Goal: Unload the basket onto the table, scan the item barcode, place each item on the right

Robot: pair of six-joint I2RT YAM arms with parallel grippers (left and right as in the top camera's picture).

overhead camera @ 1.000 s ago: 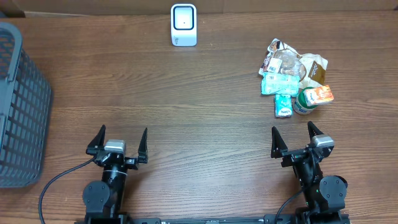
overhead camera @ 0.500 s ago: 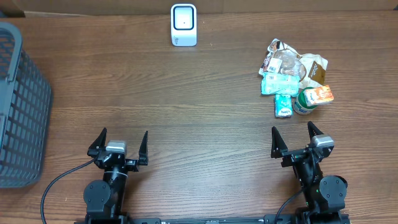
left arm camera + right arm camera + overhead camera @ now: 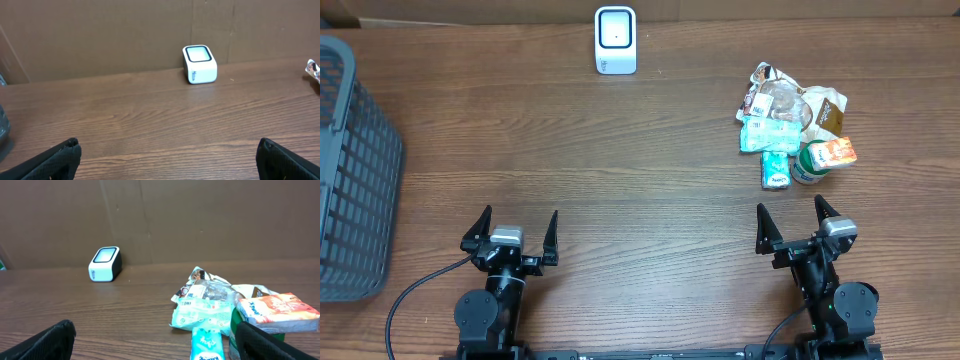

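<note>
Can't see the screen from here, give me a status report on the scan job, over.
Left gripper open, empty. Right gripper open, empty, item pile untouched just ahead of it. Scanner at far edge, nothing between; basket off left.

We note both arms folded low, well apart. Left gripper (image 3: 518, 218) and right gripper (image 3: 790, 212) empty, fingers (image 3: 549, 232) spread wide, pointing forward.

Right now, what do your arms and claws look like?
The left arm and right arm are black, with round joints low down. The left gripper and right gripper each have two thin, pointed black fingers, a bit like horns, with a small silver-grey block between them. A black cable loops out beside the left arm.
</note>
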